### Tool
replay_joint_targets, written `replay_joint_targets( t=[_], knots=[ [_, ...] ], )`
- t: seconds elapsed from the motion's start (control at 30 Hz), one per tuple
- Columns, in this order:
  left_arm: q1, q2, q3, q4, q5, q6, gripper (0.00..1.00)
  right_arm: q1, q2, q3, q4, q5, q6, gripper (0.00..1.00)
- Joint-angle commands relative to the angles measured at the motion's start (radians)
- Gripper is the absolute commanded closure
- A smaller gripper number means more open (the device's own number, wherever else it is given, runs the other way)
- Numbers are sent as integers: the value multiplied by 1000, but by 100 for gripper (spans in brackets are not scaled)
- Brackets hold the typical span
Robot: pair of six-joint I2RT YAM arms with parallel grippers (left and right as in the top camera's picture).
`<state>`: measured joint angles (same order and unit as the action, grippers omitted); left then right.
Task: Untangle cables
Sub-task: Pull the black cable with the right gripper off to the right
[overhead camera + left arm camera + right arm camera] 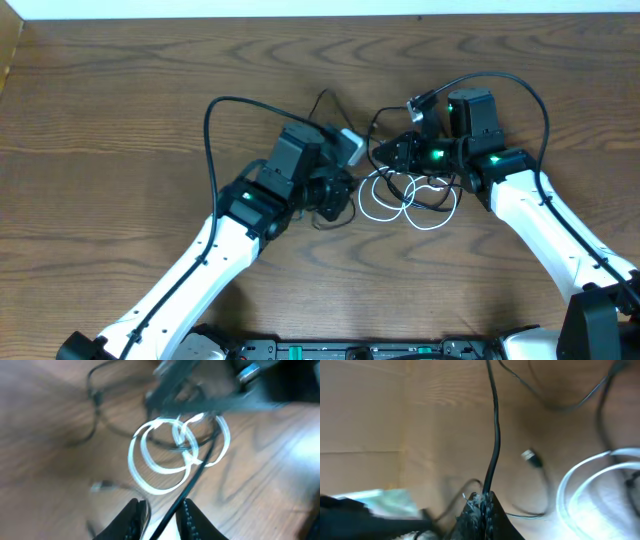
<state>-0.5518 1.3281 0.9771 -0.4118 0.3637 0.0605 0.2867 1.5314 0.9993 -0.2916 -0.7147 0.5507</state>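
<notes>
the left gripper (162, 510), blurred in its own wrist view, stands slightly open with the black cable (186, 487) passing between its fingers. more black cable and a white cable (132, 457) in overlapping loops lie tangled between the two arms on the brown wooden table (120, 120). the right gripper (482, 502) is pinched tight on the black cable.

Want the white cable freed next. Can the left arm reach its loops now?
Probably yes: the white cable lies uncovered just ahead of the left end effector, but the black cable runs between its fingers and across the loops.
</notes>
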Motion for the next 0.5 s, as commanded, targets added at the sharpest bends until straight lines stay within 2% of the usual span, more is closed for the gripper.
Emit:
replay_joint_targets(
  t=[0.0, 0.2, 0.33, 0.47],
  knots=[
    [28, -2, 9, -46, -92, 6, 73, 1, -3, 3, 34, 97, -187, 99],
    [50, -2, 9, -105, -148, -35, 71, -15, -51, 98, 71, 160, -240, 99],
    [50, -2, 9, -107, -148, -35, 70, -25, -90, 217, 71, 168, -272, 99],
    [50, -2, 9, -108, -148, -36, 70, -77, -138, 358, 72, 279, -279, 99]
  ],
)
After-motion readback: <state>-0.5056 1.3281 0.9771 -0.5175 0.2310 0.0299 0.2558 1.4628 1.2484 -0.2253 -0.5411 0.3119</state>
